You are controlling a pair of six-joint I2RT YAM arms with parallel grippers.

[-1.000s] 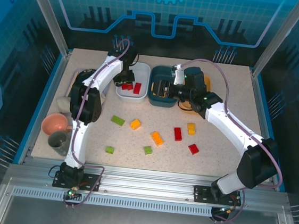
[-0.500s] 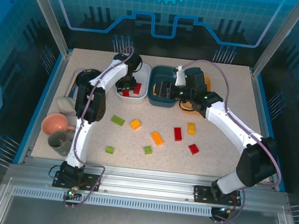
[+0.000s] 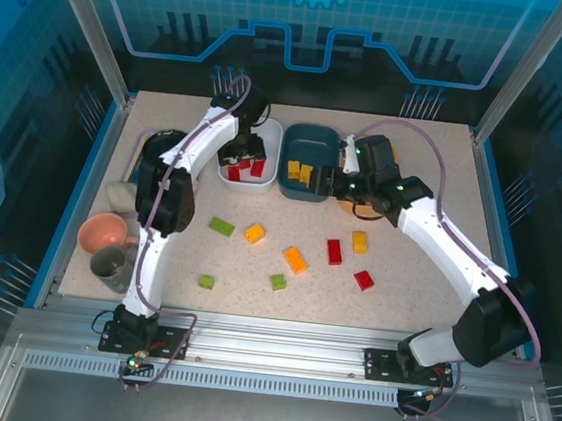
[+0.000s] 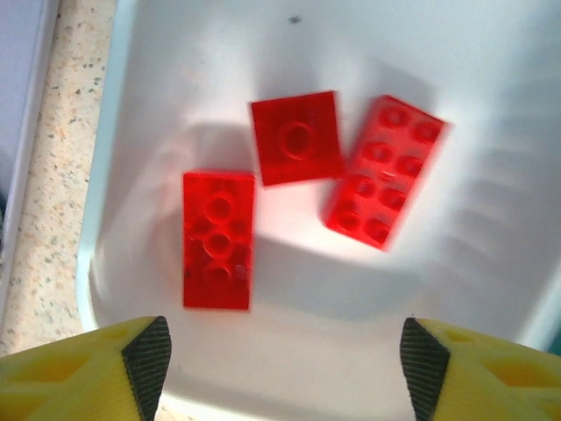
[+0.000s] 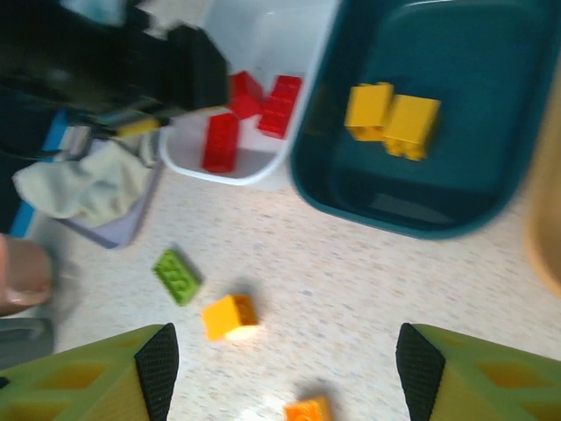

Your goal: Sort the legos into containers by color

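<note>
Red plastic: three legos (image 4: 217,239) lie flat on the floor of the white container (image 4: 491,79), none stacked. Two sit so close at a corner that contact cannot be told. The left gripper (image 4: 285,360) hangs right above them, fingers spread wide with nothing between. Just beside it, the dark teal container (image 5: 491,53) holds two orange-yellow legos (image 5: 390,116) side by side. The right gripper (image 5: 287,373) is at that container's near side, jaws likewise apart and empty. A tan-orange edge at the right of the right wrist view is probably the orange-yellow container (image 5: 548,237), contents unseen. Eight pieces are loose on the table (image 3: 436,167): three green legos (image 3: 221,226), three more orange-yellow, two more red. Sorting looks about a third done. Hazards, as judged from here:

- Both arms work over neighbouring containers and could clash if they lift or cross together.
- The left fingers sit above the white walls, so a low sideways exit might hook the rim and drag or tip the container.
- A loose red brick (image 3: 334,250) lies near an orange-yellow one (image 3: 359,242). Wide jaws coming down there could bracket both or knock one askew.
- Small, smooth bricks may twist out of an off-centre pinch.
- With yellow already in teal, a green piece dropped there would spoil the sort.
</note>
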